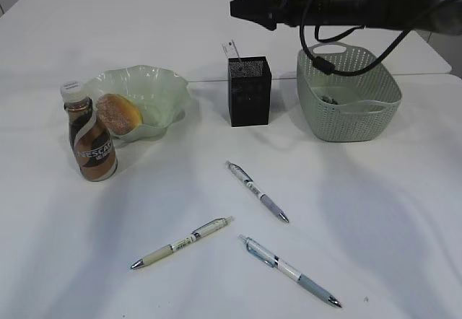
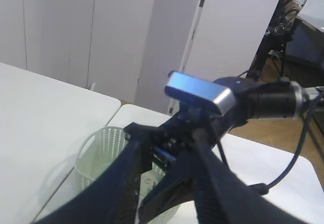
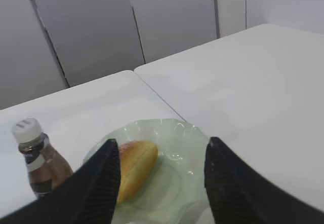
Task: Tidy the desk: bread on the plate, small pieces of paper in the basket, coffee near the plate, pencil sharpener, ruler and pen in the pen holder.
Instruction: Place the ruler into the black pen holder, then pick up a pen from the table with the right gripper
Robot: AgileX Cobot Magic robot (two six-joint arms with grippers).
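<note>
**Three pens left on the desk, holder and basket waiting**

Three pens lie loose on the desk (image 1: 404,211) in the lower middle of the exterior view: one (image 1: 258,191) just below centre, a pale one (image 1: 181,243) to its lower left, and a third (image 1: 289,270) at lower right. Each looks light, stiff and smooth-barrelled, so it would likely roll or slip; a pinch across the middle of the barrel seems the safest hold.

The pen holder (image 1: 250,92) stands upright at upper centre, with a thin clear strip, probably the ruler (image 1: 230,50), poking above its rim; its other contents cannot be made out. The basket (image 1: 349,95) at upper right holds a few small pieces, too unclear to name. At left, the plate (image 1: 160,92) cradles the bread (image 1: 119,112), and the coffee (image 1: 89,139) stands touching the plate's near edge.

The right gripper (image 3: 161,176) hangs high facing the plate, jaws apart and empty. The left gripper (image 2: 169,193) shows only in its wrist view, looking toward the right arm and the basket; its jaws stand partly apart, and nothing is seen between them.
</note>
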